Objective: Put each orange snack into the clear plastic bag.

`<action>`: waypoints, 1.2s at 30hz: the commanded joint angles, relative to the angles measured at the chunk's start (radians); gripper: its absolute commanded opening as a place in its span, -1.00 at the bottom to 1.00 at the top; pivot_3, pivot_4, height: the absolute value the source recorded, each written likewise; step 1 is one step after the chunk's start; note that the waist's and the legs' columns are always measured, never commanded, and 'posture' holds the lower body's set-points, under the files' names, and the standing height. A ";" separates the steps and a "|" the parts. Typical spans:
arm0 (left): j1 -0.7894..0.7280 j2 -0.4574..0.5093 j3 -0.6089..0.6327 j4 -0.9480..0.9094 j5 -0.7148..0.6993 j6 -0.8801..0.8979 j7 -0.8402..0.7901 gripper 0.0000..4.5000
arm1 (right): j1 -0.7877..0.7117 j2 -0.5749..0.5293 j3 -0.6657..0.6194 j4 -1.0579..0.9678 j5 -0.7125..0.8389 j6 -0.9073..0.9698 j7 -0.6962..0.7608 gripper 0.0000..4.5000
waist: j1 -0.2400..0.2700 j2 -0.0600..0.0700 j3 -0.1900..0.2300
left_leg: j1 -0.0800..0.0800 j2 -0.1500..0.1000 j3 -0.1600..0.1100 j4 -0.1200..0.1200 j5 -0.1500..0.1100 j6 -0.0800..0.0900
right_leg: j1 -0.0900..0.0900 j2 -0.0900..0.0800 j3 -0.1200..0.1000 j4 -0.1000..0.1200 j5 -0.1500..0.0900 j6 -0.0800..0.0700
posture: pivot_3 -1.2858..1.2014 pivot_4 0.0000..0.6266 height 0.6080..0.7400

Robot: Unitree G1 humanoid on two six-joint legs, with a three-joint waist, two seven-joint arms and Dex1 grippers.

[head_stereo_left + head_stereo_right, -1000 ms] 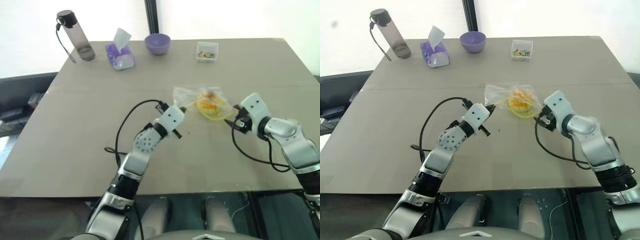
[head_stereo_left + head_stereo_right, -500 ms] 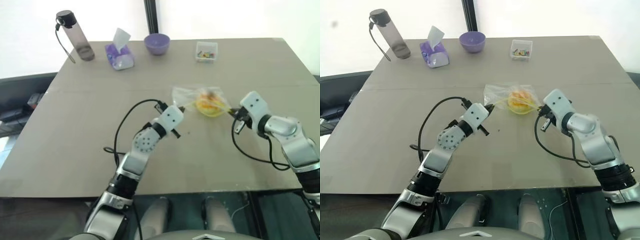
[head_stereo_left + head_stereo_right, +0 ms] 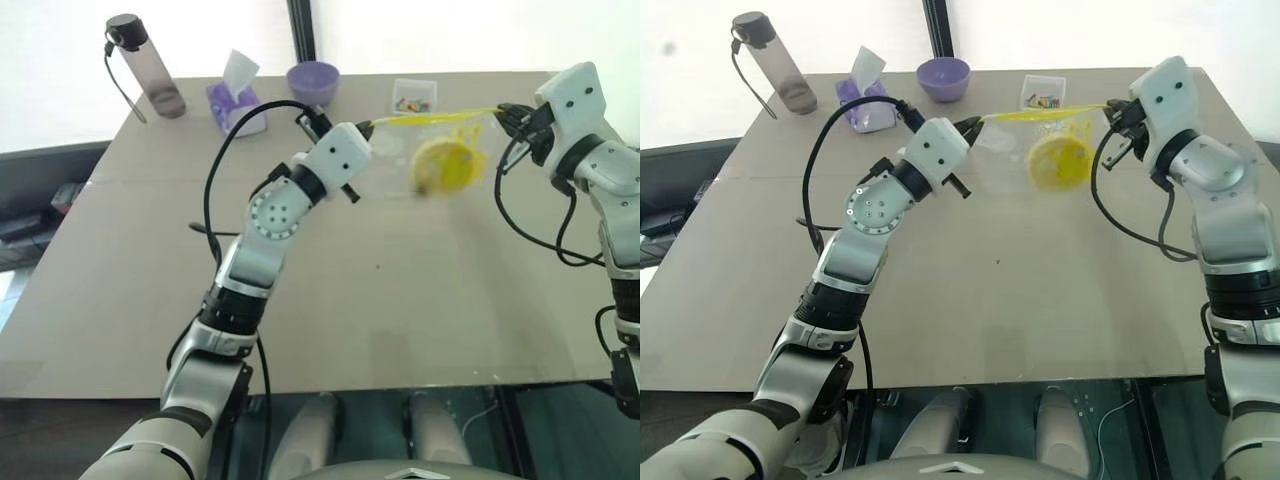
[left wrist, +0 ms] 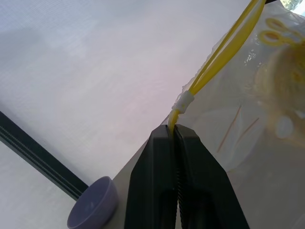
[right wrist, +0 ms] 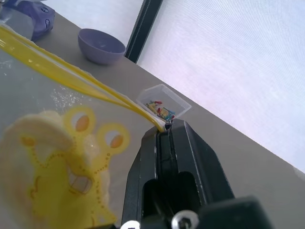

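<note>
A crinkly, glossy clear plastic bag (image 3: 1035,150) with a yellow plastic seal strip (image 3: 1040,114) is seen; the grey table (image 3: 1020,290) looks matt.

Snack (image 3: 1058,160) inside bag (image 3: 1040,150), between left end effector (image 3: 973,124) and right end effector (image 3: 1116,110), above table (image 3: 1020,290).

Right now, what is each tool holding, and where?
Both hold the clear plastic bag by opposite ends of its yellow seal strip: left tool, right tool.
</note>
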 commanded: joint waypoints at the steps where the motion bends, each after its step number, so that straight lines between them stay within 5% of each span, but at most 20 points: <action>1: -0.006 0.018 0.043 -0.008 0.018 -0.004 0.050 -1.00 | -0.013 0.020 -0.027 -0.007 -0.009 -0.040 -0.039 -0.99 | 0.000 0.000 0.000 | 0.000 0.000 0.000 0.000 0.000 0.000 | 0.000 0.000 0.000 0.001 0.000 0.000 | 0.03 -0.52 1.00; 6: 0.053 0.044 0.050 -0.039 -0.020 0.014 0.003 -1.00 | 0.052 0.020 -0.033 -0.062 0.032 -0.006 0.023 -0.87 | 0.001 0.000 0.000 | 0.000 0.000 0.000 0.001 0.000 0.000 | 0.000 0.000 0.000 0.001 0.000 0.000 | 0.03 -0.52 1.00; 12: 0.288 0.044 -0.014 -0.253 -0.173 0.204 -0.174 0.06 | 0.353 -0.088 -0.043 -0.297 0.150 0.188 0.202 0.24 | 0.006 0.000 -0.001 | -0.002 0.000 -0.002 0.000 0.000 0.000 | 0.000 -0.001 -0.001 -0.001 0.000 0.000 | 0.03 -0.52 1.00; 16: 0.425 0.065 -0.083 -0.421 -0.243 0.310 -0.269 0.06 | 0.439 -0.139 -0.098 -0.428 0.237 0.299 0.248 0.24 | -0.002 0.001 0.000 | -0.001 0.000 -0.001 0.001 0.000 0.001 | 0.000 -0.001 0.000 0.000 0.000 0.000 | 0.03 -0.52 1.00; 21: 0.421 0.069 -0.122 -0.482 -0.216 0.346 -0.262 0.06 | 0.331 -0.128 -0.069 -0.513 0.278 0.350 0.234 0.24 | 0.001 0.001 0.000 | 0.008 0.003 0.001 0.002 -0.002 0.004 | 0.007 0.004 0.001 0.005 0.000 -0.001 | 0.03 -0.52 1.00; 27: 0.392 0.052 -0.134 -0.468 -0.200 0.337 -0.237 0.06 | 0.267 -0.118 0.092 -0.592 0.219 0.256 0.264 0.24 | 0.003 0.001 0.000 | 0.017 0.006 0.000 0.002 -0.002 0.004 | 0.017 0.006 -0.001 0.003 0.000 0.000 | 0.03 -0.52 1.00; 30: 0.382 0.088 -0.151 -0.451 -0.163 0.326 -0.252 0.06 | 0.380 -0.159 0.193 -0.588 0.115 0.173 0.261 0.24 | 0.010 -0.001 0.000 | 0.015 0.005 -0.001 0.002 -0.002 0.004 | 0.016 0.005 -0.001 0.002 0.000 -0.001 | 0.03 -0.52 1.00; 36: 0.411 0.177 -0.232 -0.398 -0.110 0.273 -0.323 0.06 | 0.456 -0.152 0.136 -0.526 0.061 0.182 0.198 0.24 | 0.004 0.000 0.000 | 0.014 0.004 0.000 -0.001 -0.001 0.001 | 0.015 0.003 0.001 -0.001 0.000 -0.001 | 0.03 -0.52 1.00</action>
